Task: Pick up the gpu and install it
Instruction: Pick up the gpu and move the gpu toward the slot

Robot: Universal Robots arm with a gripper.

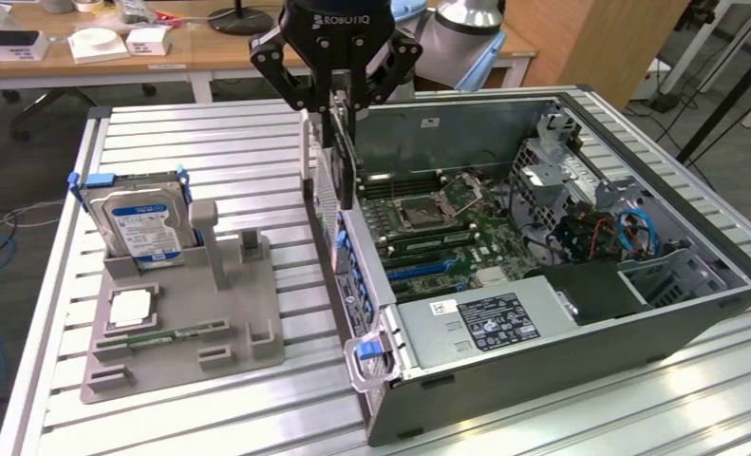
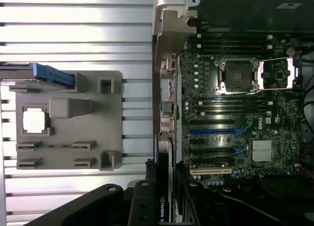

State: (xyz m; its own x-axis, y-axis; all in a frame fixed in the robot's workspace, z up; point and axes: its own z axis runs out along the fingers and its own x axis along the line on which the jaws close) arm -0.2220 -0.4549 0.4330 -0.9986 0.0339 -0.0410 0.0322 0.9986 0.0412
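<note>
On the exterior view's left, you have one grey moulded holder (image 1: pixel 242 332) on the ribbed metal table (image 1: pixel 223 133), carrying one boxy drive (image 1: pixel 140 223). At centre, your end effector (image 1: pixel 338 95) is clamped on the flat dark gpu (image 1: pixel 337 161), which hangs upright over the wall edge of the one open case (image 1: pixel 679 313). Right of it there is open room above the motherboard (image 1: pixel 464 237).

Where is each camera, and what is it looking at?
Exterior view: off the arm, above the table, looking down on the tray, hard drive and open computer; the jaws show, holding the gpu.
Wrist view: on the wrist, looking straight down past the jaws onto the motherboard.
Both share: gpu, tray, motherboard, jaws.
</note>
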